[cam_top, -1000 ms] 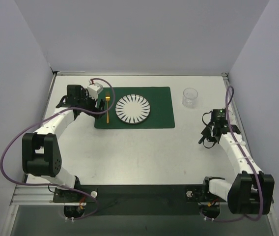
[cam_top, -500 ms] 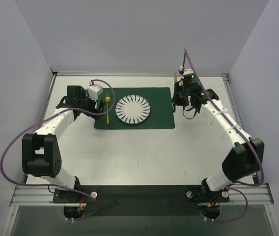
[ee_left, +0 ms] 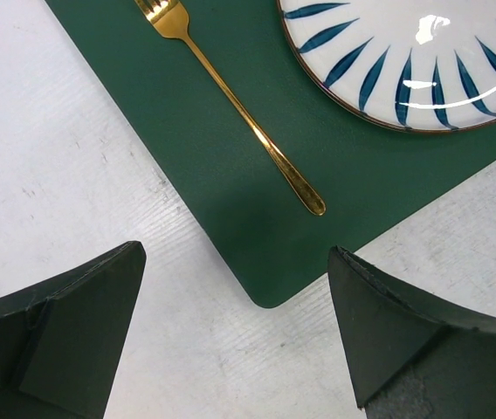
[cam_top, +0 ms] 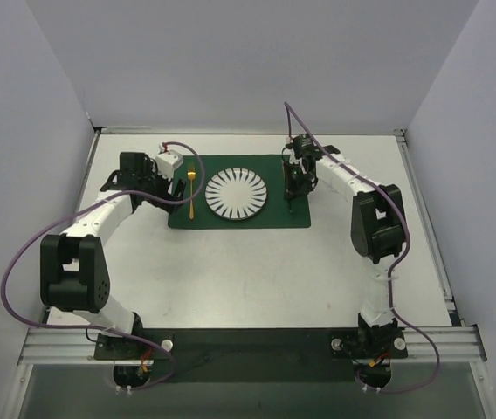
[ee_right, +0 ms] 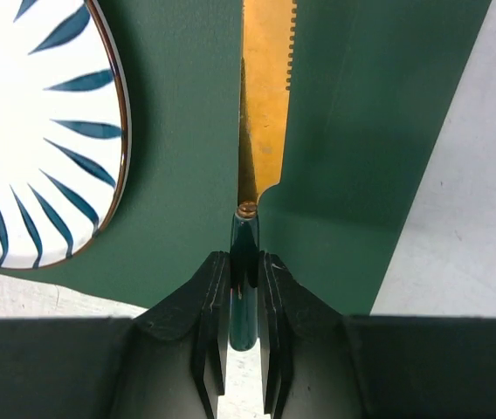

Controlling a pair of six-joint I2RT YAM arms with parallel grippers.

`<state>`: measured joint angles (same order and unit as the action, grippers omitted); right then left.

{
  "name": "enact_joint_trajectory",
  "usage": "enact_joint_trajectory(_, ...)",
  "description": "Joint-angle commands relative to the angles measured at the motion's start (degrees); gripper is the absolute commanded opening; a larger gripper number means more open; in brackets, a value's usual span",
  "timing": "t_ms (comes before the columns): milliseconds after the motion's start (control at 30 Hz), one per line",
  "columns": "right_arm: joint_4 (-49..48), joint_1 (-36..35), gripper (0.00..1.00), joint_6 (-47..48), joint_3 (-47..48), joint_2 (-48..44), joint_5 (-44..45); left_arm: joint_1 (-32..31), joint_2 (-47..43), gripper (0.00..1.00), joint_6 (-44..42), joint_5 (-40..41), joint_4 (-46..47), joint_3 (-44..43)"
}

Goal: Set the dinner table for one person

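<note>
The dinner table (cam_top: 248, 271) is a large white top. On it lies a dark green placemat (cam_top: 283, 214) with a white, blue-striped plate (cam_top: 237, 194) and a gold fork (cam_top: 192, 194) to the plate's left. My right gripper (cam_top: 293, 188) is over the mat's right part, shut on the dark green handle of a gold-bladed knife (ee_right: 265, 105). In the right wrist view the blade points away along the mat (ee_right: 361, 131), right of the plate (ee_right: 30, 131). My left gripper (cam_top: 178, 186) is open and empty by the mat's left edge, with the fork (ee_left: 230, 105) ahead of it.
Grey walls enclose the table on the left, the far side and the right. Metal rails (cam_top: 230, 131) run along its edges. My right arm stretches across the table's far right part. Bare table top (ee_right: 484, 244) lies right of the mat.
My right arm has swung from the table's right side to the far edge, then left over the placemat; it now holds the knife. The glass seen earlier is hidden. The left arm is still.
</note>
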<state>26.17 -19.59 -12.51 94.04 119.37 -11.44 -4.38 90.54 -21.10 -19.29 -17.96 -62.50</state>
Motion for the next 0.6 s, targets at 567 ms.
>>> enact_joint_trajectory(567, 7.75, -1.32, 0.00, -4.27, 7.12, 7.28, 2.92, 0.25, 1.48, 0.97, -0.69, -0.49, 0.46, -1.31)
